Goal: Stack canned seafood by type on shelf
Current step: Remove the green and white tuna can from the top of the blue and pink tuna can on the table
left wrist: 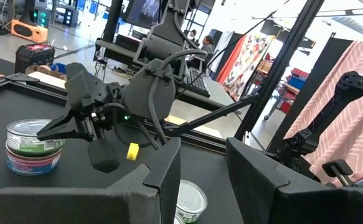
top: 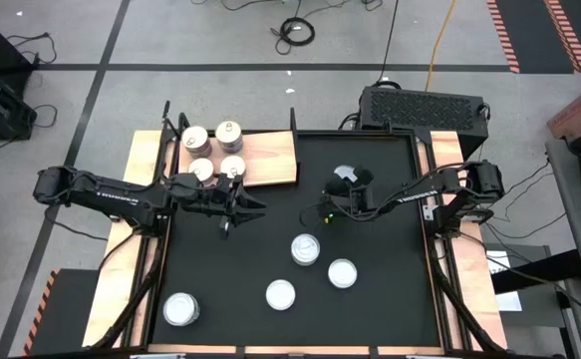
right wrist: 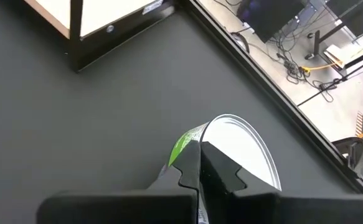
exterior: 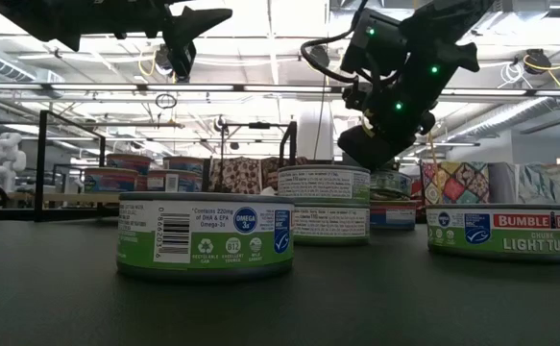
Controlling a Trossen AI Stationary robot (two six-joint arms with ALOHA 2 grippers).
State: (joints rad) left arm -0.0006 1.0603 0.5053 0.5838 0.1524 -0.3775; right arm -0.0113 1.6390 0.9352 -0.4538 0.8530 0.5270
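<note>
On the near part of the black mat [top: 370,309], four loose tins are seen from above: a white-topped tin [top: 180,309] near the left corner, a second [top: 280,294] toward the middle, a third [top: 342,272] to its right, and a two-tin stack [top: 305,249] just behind these (the stack is also visible in the low view). Further back, the right gripper [top: 332,209] is positioned over the mat with its fingers fully closed together; nothing is gripped, and in the right wrist view a green-labelled tin [right wrist: 231,146] is seen lying just beyond the fingertips. The left gripper [top: 255,207] is held above the mat near the shelf's front edge, its fingers partly apart and empty. At the far left of the mat, the shelf [top: 270,160] is located, with six pull-tab tins [top: 213,152] grouped on its left half.
</note>
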